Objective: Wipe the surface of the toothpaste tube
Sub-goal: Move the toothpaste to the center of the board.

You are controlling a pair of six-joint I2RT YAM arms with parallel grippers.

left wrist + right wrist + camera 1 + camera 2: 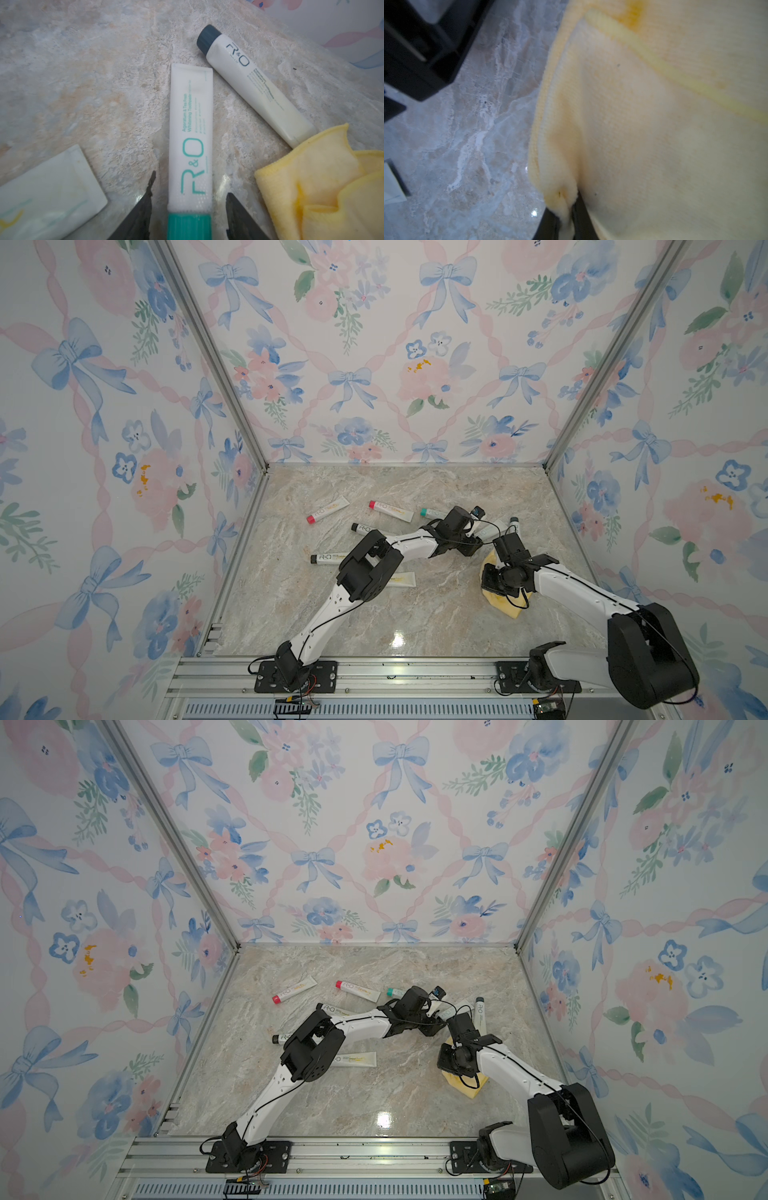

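A white toothpaste tube (190, 135) with a teal cap lies flat on the marble table; its cap (430, 512) is hidden in both top views. My left gripper (191, 184) is open astride the tube's cap end, with a gap between each finger and the tube. My right gripper (566, 207) is shut on a fold of the yellow cloth (654, 124). That cloth (503, 601) rests on the table just right of the tube, under the right wrist.
A dark-capped white tube (257, 83) lies beside the teal one, one end at the cloth. Several more tubes lie to the left and behind, among them a red-capped tube (328, 510) and a black-capped tube (328, 558). The right wall stands close.
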